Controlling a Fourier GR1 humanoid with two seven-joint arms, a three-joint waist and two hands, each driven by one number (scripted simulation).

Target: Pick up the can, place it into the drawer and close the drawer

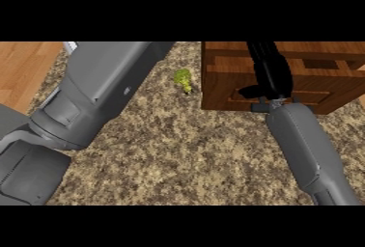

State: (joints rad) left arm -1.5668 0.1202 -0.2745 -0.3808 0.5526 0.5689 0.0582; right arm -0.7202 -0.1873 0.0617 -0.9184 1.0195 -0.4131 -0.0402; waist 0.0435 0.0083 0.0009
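Note:
The wooden drawer unit (pixel 227 82) stands at the upper right on the speckled counter (pixel 185 144). My right hand (pixel 269 72) lies over its front and top, fingers stretched straight toward the far edge and thumb (pixel 249 91) sticking out to the left. It holds nothing that I can see. No can shows anywhere in the head view. Whether the drawer stands open or closed cannot be told from here. My left forearm (pixel 100 91) rises steeply along the left side and leaves the picture at the top, so its hand is hidden.
A small green-yellow object (pixel 184 80) lies on the counter just left of the drawer unit. Wooden floor (pixel 25 67) shows beyond the counter's left edge. The right forearm (pixel 306 149) crosses the lower right.

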